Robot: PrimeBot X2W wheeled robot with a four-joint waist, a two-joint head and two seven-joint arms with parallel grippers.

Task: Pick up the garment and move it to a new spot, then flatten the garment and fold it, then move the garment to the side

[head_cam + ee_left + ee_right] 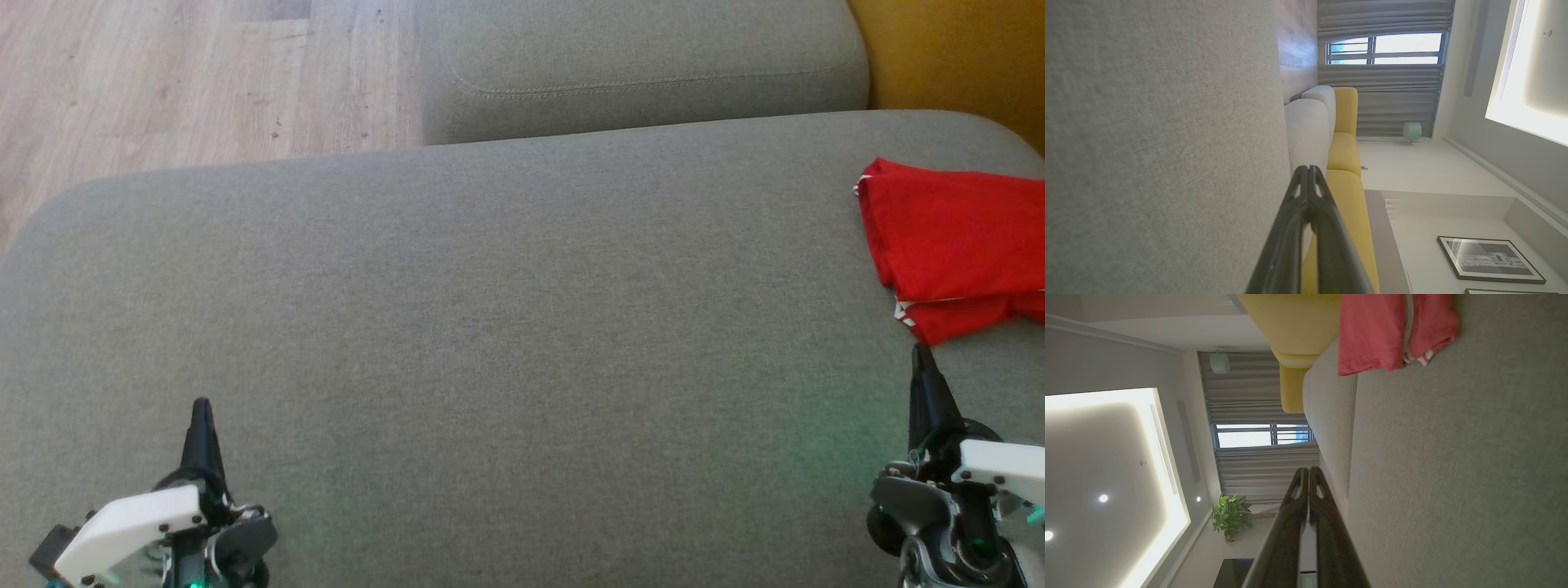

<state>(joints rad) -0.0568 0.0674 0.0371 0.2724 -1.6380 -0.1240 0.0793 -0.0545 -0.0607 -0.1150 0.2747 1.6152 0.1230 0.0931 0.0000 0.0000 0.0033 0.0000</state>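
L pincer (201, 406) & R pincer (922, 351) fingers together, empty; red garment (955, 245) just ahead of R pincer, on sofa cushion (490, 327).

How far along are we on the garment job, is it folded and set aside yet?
Looks done: the red garment lies in folded layers at the far right of the grey cushion, set aside. In hand: nothing; left gripper and right gripper are shut, empty, clear of the cloth. Left: probably nothing, though the head view crops the garment, so the fold can't be fully checked.
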